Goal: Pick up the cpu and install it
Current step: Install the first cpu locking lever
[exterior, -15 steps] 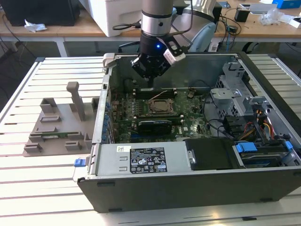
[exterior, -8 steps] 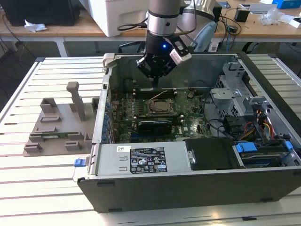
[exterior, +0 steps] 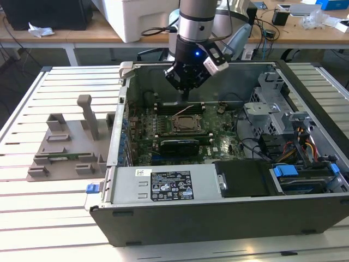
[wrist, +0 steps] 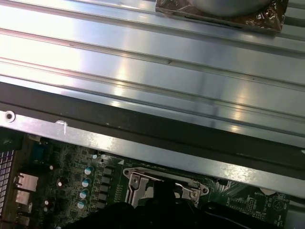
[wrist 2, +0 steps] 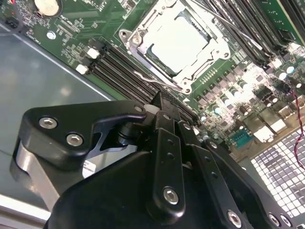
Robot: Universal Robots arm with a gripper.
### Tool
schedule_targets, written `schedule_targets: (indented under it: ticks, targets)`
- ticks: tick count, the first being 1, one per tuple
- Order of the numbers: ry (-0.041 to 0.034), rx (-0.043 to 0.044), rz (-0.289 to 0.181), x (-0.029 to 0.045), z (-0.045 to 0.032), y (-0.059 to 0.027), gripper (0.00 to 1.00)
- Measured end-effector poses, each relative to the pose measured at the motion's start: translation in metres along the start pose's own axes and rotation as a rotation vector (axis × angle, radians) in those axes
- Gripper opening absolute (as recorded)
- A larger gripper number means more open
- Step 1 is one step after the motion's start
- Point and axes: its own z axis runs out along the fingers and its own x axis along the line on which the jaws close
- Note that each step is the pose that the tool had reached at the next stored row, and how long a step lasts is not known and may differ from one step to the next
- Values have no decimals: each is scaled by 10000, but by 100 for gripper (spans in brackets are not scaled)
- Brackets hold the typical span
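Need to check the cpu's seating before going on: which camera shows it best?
The second wrist view: the cpu lies in plain sight, silvery top framed by the socket bracket, above the gripper. In the exterior view it is a small patch below the gripper. In the first wrist view the gripper's dark body covers most of the socket.

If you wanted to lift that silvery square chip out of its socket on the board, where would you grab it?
Probably by two opposite edges of the cpu, from straight above. It lies flat in the socket frame, so only its top is exposed, and the gripper hangs above the board.
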Motion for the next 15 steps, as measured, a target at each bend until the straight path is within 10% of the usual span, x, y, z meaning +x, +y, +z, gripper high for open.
schedule_targets:
  ticks: [15]
  targets:
    - [41,-16,108,-172,-3,-35,11]
